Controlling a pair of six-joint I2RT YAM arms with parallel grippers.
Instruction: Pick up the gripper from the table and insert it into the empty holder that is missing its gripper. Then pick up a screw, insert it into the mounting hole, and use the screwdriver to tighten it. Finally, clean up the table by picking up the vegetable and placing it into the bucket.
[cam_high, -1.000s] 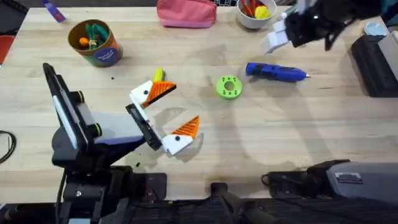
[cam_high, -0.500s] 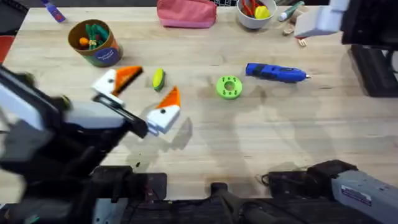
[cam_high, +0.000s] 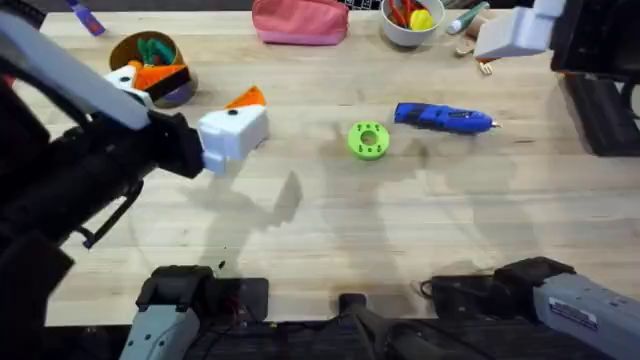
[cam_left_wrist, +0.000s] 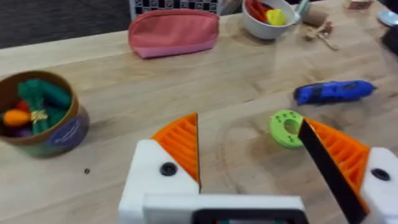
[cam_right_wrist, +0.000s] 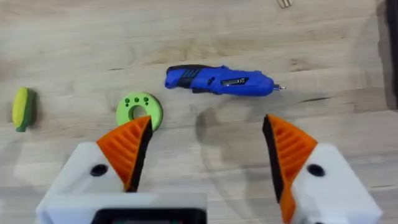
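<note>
The corn cob (cam_right_wrist: 22, 108), left of the green ring (cam_right_wrist: 139, 109), looks light, stiff and slippery, best pinched across its middle; both claws (cam_left_wrist: 252, 155) (cam_right_wrist: 207, 152) gape wide, empty.

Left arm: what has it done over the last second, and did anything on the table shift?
The left gripper, open and empty, swung from mid-table up toward the bucket at far left. The right gripper, also open, drew back toward the far right edge. The screwdriver and green disc stayed put; the corn cob lies where it did.
</note>
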